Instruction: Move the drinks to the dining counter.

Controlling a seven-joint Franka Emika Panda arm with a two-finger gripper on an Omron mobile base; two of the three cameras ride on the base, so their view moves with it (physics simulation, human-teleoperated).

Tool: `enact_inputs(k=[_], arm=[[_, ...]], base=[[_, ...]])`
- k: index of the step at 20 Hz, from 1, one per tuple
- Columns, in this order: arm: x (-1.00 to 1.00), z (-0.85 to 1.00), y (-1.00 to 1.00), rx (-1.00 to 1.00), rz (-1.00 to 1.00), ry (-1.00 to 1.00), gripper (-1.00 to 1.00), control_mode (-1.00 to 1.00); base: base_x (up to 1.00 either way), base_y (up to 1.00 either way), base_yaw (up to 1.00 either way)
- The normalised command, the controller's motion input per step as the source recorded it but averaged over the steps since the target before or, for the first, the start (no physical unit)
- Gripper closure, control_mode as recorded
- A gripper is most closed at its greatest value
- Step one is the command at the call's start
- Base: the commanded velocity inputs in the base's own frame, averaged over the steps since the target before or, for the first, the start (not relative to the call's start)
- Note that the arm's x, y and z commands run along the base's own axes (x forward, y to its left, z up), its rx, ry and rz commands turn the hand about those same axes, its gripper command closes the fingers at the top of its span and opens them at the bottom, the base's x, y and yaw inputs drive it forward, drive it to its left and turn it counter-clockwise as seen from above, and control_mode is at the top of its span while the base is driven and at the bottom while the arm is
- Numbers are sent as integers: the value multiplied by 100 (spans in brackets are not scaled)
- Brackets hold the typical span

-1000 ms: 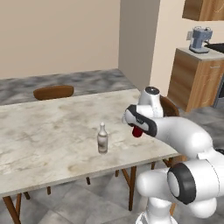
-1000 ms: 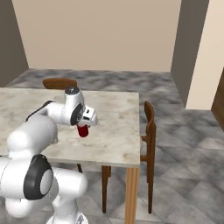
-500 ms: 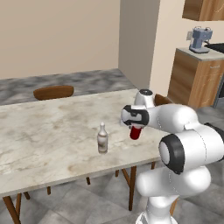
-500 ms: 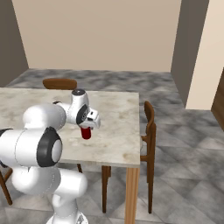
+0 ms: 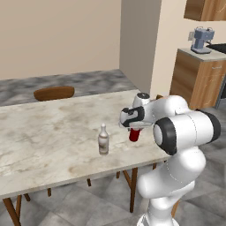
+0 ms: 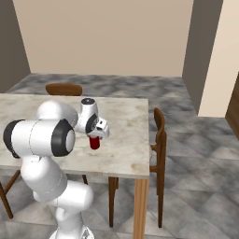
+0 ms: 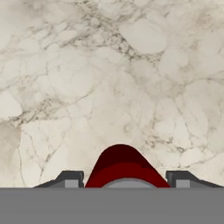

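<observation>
I see my pincer closed around the small red can, one finger on each side of it in the hand view. The can hangs upright under the hand, over the marble tabletop near its right end; I cannot tell whether its base touches the surface. In the right base view the can shows just below the hand, above the tabletop. The slim whitish bottle stands upright on the tabletop, near the front edge and apart from the can, to its left. A wooden chair sits at the table's right end, another behind the far side.
</observation>
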Motion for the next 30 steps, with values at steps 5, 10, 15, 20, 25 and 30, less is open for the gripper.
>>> enact_inputs(k=[5, 10, 15, 20, 25, 30], arm=[[16, -33, 0, 0, 0, 1, 100, -100], [6, -10, 0, 0, 0, 0, -100, -100], [-1, 1, 0, 0, 0, 0, -100, -100], [-27, 15, 0, 0, 0, 0, -100, -100], [-58, 38, 0, 0, 0, -4, -100, -100], [-87, 73, 0, 0, 0, -27, -100, -100]], base=[[0, 0, 0], [0, 0, 0], [0, 0, 0], [0, 0, 0], [0, 0, 0], [0, 0, 0]])
